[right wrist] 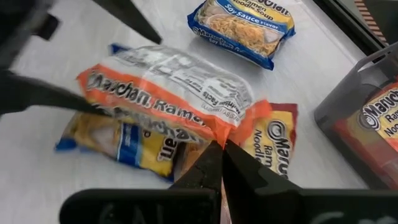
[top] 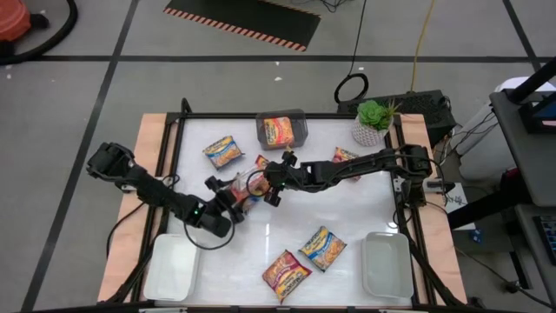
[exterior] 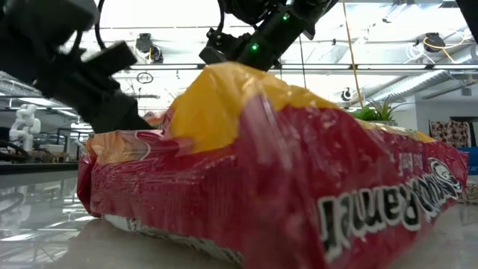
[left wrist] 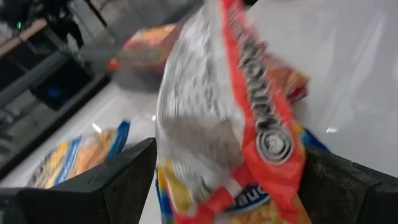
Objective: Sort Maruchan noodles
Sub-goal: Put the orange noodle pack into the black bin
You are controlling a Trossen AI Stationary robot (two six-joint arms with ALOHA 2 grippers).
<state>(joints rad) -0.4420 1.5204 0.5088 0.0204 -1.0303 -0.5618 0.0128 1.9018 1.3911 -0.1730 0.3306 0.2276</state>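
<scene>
Two dark arms are meeting over a heap of crinkled plastic ramen packets near the middle of a glossy white table. The right gripper is pinching shut on the corner of an orange packet, whose clear back panel is showing printed text and an orange band of lettering. The left gripper is standing with its jaws wide apart on either side of that same packet, the blurred wrapper hanging between its fingers; the frames do not show whether they are touching it.

Under the orange packet a blue-and-yellow packet is lying flat, with a red packet just beside it. Farther from the heap, another blue-and-yellow packet is lying toward the far edge, and a grey bin at that edge is holding a red packet. Nearer the front, a red packet and a blue-and-yellow one are lying side by side between two white rectangular trays.

A small potted plant is sitting at the table's far right corner. Around the table, grey floor tiles with dark seams are showing, and the low view is looking past a shiny red wrapper to ceiling lights and pipework.
</scene>
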